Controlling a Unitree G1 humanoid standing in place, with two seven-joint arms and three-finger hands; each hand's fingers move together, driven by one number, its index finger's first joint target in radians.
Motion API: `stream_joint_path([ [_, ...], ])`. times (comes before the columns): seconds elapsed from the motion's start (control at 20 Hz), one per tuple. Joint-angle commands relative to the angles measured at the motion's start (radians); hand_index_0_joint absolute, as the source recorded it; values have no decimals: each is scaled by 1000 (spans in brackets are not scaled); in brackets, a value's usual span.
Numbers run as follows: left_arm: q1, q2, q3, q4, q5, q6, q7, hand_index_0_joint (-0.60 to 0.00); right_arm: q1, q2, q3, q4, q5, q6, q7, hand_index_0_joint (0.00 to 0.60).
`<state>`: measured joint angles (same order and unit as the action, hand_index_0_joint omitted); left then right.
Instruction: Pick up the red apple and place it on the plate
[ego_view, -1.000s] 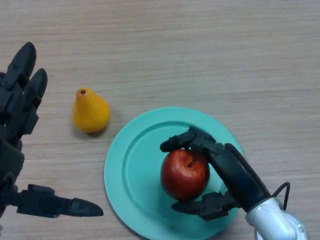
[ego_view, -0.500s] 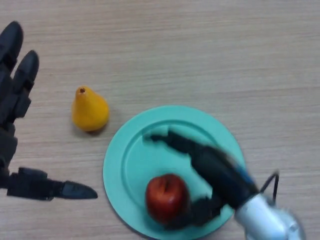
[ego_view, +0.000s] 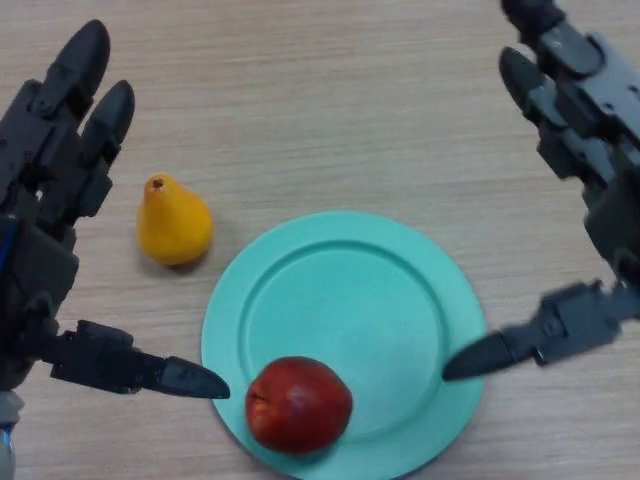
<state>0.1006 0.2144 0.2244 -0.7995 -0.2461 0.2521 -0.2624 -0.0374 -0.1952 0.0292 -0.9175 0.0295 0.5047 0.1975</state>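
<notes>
The red apple (ego_view: 298, 404) lies on its side on the teal plate (ego_view: 370, 290), at the plate's near left rim. My right hand (ego_view: 590, 190) is open at the right edge of the view, lifted clear of the plate, with its thumb over the plate's right rim. At the left edge my left hand (ego_view: 45, 230) is open too, its thumb pointing toward the apple from a short gap away. Neither hand touches the apple.
A yellow pear (ego_view: 173, 222) stands on the wooden table (ego_view: 330, 110) just left of the plate, between it and my left hand.
My right hand let go of the apple and pulled back up to the right. The apple rolled toward the plate's near left rim. My left hand shifted slightly inward.
</notes>
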Motion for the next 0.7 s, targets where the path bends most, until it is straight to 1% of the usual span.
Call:
stream_joint_path([
  [0.05,-1,15,37,-25,10,-134,12,0,15,-3,-25,-36,109,-118,-109,0],
  [0.15,10,10,36,-15,17,-144,20,0,30,-1,-5,-39,158,-122,-170,0],
  [0.25,18,7,37,-11,21,-154,21,0,38,-4,18,-43,164,-127,-196,0],
  [0.4,19,8,44,-8,25,-146,22,0,48,-7,26,-44,163,-133,-197,0],
  [0.55,38,3,53,-15,30,-150,2,0,75,-7,36,-50,151,-159,-190,0],
  [0.65,40,-1,63,-24,29,-145,3,0,85,-10,46,-66,141,-142,-186,0],
  [0.7,37,-1,64,-21,31,-145,4,0,79,-12,35,-66,148,-135,-177,0],
])
